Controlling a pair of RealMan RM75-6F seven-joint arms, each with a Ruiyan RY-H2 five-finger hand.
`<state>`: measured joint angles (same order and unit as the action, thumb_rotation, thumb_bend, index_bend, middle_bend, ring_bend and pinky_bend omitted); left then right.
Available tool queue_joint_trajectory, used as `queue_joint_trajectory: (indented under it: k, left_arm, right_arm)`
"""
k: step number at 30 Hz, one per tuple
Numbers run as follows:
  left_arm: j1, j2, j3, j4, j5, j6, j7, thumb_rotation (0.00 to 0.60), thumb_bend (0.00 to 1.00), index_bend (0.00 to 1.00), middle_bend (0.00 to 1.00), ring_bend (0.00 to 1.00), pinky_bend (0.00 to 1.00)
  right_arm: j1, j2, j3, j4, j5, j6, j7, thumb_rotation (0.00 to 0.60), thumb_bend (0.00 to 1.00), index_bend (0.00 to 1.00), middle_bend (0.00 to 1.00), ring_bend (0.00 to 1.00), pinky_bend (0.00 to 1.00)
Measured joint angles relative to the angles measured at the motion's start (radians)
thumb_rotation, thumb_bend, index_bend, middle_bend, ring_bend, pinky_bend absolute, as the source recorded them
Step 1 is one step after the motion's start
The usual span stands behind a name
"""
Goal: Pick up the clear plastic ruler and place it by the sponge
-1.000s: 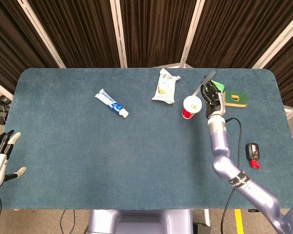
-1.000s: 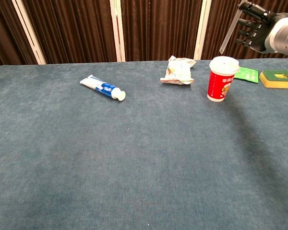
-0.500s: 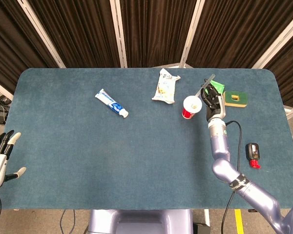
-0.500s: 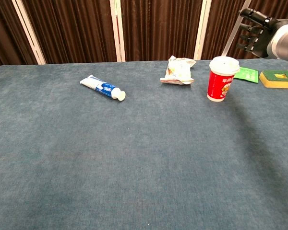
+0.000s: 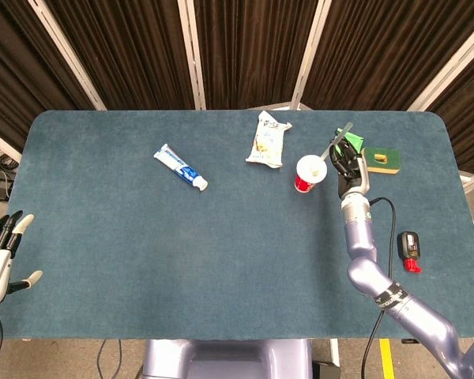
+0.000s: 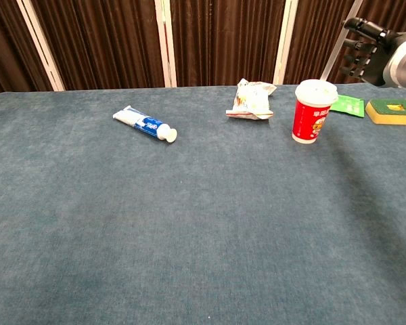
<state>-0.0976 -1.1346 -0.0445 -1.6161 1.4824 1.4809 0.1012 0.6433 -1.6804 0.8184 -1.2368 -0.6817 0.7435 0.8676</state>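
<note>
The clear plastic ruler [image 5: 336, 139] is held aloft in the fingers [image 5: 341, 158] of the right hand [image 5: 347, 170], above the far right part of the bench [image 5: 142, 253], between the red cup [image 5: 309, 173] and the sponge [image 5: 381, 160]. From the head view the ruler is seen as a thin slanted strip rising up and to the right of the cup's lid; in the chest view only a pale sliver of it [image 6: 340, 54] is made out against the dark curtain, tilted, with the hand [image 6: 375, 54] cut off at the frame's right edge. The yellow-and-green sponge is shown lying flat near the far right corner, just beside a green packet [image 6: 347, 105] that the head view largely hides behind the hand. The cup's red printed side is seen best in the chest view [image 6: 312, 112]; from above mainly its white lid is seen.

Further left, a crumpled snack bag [image 5: 267, 139] and a toothpaste tube [image 5: 180, 166] are laid on the bench, well apart. A small black-and-red bottle [image 5: 409, 251] near the right edge is caught by the head view alone. The left hand [image 5: 0, 257] is likewise seen only there, off the bench's left edge, its fingers spread and holding nothing.
</note>
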Motion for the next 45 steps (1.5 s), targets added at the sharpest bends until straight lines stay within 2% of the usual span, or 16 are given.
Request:
queue_joint_trajectory:
  k: [12,38,45]
  left_arm:
    - [0.000,0.001,0.000,-0.001,-0.002,-0.002,-0.001,0.600,0.14,0.01,0.00,0.00,0.00]
    - [-0.001,0.000,0.000,0.000,-0.001,-0.003,0.000,0.600,0.14,0.01,0.00,0.00,0.00]
    - [-0.001,0.001,0.001,0.001,0.000,-0.002,-0.001,0.600,0.14,0.01,0.00,0.00,0.00]
  right_arm:
    - [-0.001,0.001,0.001,0.025,0.006,-0.021,0.019,0.600,0.47,0.57,0.12,0.00,0.00]
    - [-0.012,-0.019,-0.033,0.058,-0.016,-0.055,0.036,0.600,0.46,0.57,0.12,0.00,0.00]
    - [-0.027,-0.018,-0.047,0.048,-0.046,-0.064,0.049,0.600,0.45,0.46,0.10,0.00,0.00]
